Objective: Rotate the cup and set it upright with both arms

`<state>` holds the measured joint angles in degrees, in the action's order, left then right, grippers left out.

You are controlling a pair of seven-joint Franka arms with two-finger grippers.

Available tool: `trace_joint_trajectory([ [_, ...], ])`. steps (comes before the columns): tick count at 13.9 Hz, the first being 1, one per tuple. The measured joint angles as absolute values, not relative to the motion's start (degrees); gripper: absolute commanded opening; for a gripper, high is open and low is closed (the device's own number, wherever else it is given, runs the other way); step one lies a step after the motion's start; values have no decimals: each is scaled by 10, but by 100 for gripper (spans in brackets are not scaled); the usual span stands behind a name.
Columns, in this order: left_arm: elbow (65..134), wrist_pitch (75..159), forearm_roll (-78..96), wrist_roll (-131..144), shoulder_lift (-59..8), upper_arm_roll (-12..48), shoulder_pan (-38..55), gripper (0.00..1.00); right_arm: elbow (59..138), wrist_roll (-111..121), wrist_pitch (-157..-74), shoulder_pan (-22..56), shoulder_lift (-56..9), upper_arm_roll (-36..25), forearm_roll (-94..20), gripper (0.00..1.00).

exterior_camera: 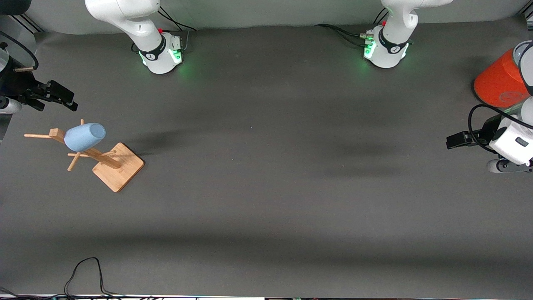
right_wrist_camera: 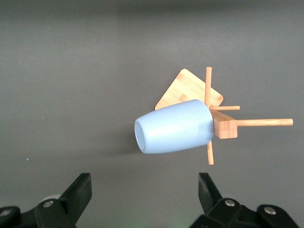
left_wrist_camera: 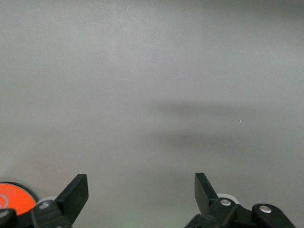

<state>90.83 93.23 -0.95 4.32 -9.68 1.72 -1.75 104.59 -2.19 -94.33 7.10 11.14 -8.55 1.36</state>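
Wooden peg rack [exterior_camera: 112,164] sits at the frame's left on the desk [exterior_camera: 266,187], carrying the cup [exterior_camera: 85,136] sideways on a peg; it looks light, rigid and smooth, best gripped across its body. Right end effector [exterior_camera: 62,99], upper left, and left end effector [exterior_camera: 458,141], right edge, both hover wide open and empty.

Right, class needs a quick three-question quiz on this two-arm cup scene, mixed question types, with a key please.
1. True or false: the cup stands upright on the table.
2. What holds the cup? A) wooden rack B) orange can C) right gripper
3. Fill in: the left gripper hangs over bare table beside the orange ____.

Key: 1 false, it lies tilted on a peg. 2 A. 3 can. Both grippers are open and hold nothing.
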Motion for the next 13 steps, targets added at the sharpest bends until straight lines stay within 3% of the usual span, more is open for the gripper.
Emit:
trace_joint_trajectory([
  [8,908,933,-10,43,-99,17,-18,100,1038,-44,-927,68,108,-94,10,100],
  [13,908,933,-10,43,-100,17,-18,100,1036,-255,-907,64,100,-159,-55,100],
])
